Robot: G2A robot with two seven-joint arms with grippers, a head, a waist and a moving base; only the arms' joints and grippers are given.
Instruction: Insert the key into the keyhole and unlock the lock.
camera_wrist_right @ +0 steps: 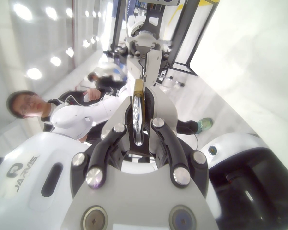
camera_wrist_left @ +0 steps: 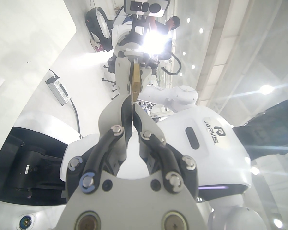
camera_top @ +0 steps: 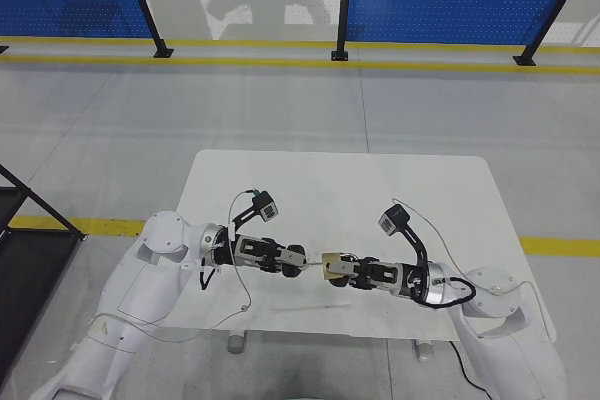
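Above the table's front middle, the two grippers meet tip to tip. My right gripper (camera_top: 344,267) (camera_wrist_right: 139,90) is shut on the brass padlock (camera_top: 331,264) (camera_wrist_right: 137,87); its silver shackle (camera_wrist_right: 136,117) lies between the fingers, pointing back toward the wrist. My left gripper (camera_top: 308,263) (camera_wrist_left: 132,103) is shut on the key (camera_wrist_left: 133,101), which appears edge-on as a thin strip. The key's tip meets the bottom face of the padlock (camera_wrist_left: 135,82). I cannot tell how deep the key sits in the keyhole.
The white table (camera_top: 340,185) spreads out behind the arms. A thin white strip (camera_top: 310,308) lies near its front edge. A black rack (camera_top: 10,240) stands on the floor at the left. Blue fence panels (camera_top: 440,20) close off the back.
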